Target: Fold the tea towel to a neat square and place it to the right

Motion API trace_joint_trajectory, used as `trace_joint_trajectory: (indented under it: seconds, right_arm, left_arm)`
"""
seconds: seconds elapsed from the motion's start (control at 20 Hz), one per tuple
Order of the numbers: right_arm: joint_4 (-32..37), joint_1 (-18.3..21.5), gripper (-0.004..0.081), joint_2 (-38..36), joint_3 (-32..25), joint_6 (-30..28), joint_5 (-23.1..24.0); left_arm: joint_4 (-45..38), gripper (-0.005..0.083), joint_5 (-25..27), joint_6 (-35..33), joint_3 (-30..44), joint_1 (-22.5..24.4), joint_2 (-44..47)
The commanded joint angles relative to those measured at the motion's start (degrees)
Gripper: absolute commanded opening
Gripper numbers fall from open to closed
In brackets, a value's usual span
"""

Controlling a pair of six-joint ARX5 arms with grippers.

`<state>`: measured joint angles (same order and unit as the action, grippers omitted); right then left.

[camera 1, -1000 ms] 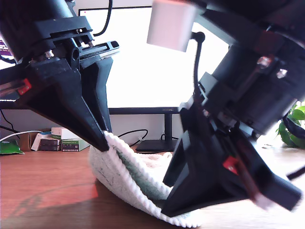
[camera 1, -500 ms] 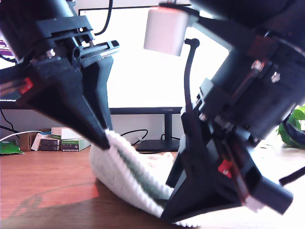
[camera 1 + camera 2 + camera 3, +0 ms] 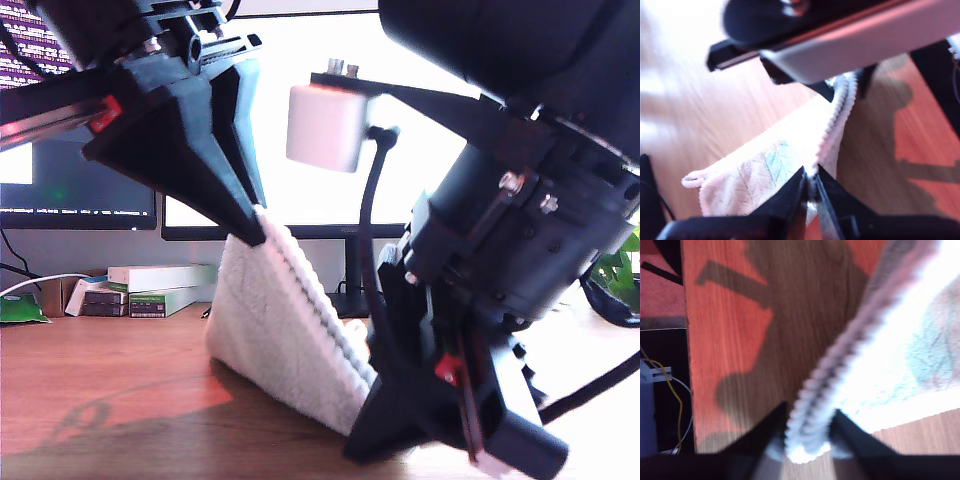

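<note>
The tea towel (image 3: 270, 320), fluffy off-white with a ribbed corded edge, hangs stretched between my two grippers with its lower part on the wooden table (image 3: 110, 400). My first gripper (image 3: 257, 232), on the exterior view's left, is raised and shut on the upper corner. My second gripper (image 3: 365, 425), low on the exterior view's right, is shut on the other end of the corded edge near the tabletop. The first wrist view shows the towel (image 3: 770, 165) pinched at my first gripper (image 3: 811, 187). In the second wrist view my second gripper (image 3: 807, 440) clamps the corded edge of the towel (image 3: 890, 375).
Monitors (image 3: 300, 200) stand behind the table, with small boxes (image 3: 150, 290) at the exterior view's back left and a green plant (image 3: 620, 260) at its right edge. Cables run along the back. The table's edge (image 3: 687, 365) shows in the second wrist view, with wires beyond it.
My first gripper has risen with its towel corner, pulling the corded edge taut and steep. My second gripper stays low on its end and has barely shifted.
</note>
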<state>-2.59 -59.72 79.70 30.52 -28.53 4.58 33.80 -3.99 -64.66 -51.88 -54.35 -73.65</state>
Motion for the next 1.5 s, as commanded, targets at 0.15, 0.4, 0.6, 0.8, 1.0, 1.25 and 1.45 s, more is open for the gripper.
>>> trace_joint_trajectory:
  seconds: [0.15,0.4,0.6,0.8,1.0,1.25,1.45]
  right_arm:
    - [-1.64,-0.28,-0.0011,0.28,-0.24,0.26,0.44]
    - [-12.85,-0.63,-0.0011,0.26,3.17,0.81,-0.07]
    - [-23.15,-0.63,-0.0011,0.26,8.70,1.81,-1.33]
    - [-33.66,-0.63,-0.0011,0.26,13.20,3.74,-4.13]
    - [-43.36,-0.63,-0.0011,0.26,14.67,6.25,-7.54]
    - [-48.83,-0.63,-0.0011,0.20,14.71,7.82,-12.39]
    - [-49.16,0.92,-0.0011,0.20,16.50,7.78,-11.98]
  left_arm:
    - [1.57,-0.0024,-0.26,0.37,0.26,-0.02,-0.59]
    - [8.24,-0.0024,-2.29,6.32,0.26,-0.02,-0.59]
    - [13.51,-0.0024,-5.66,12.04,0.26,-0.04,-0.61]
    - [17.11,-0.0024,-11.56,18.32,0.28,-0.22,-0.61]
    - [21.55,-0.0024,-14.82,23.26,0.28,-1.49,-0.61]
    - [24.83,-0.0024,-16.06,26.32,0.35,-5.90,-0.61]
    - [21.73,-0.0024,-13.77,26.34,0.35,-5.01,-0.61]
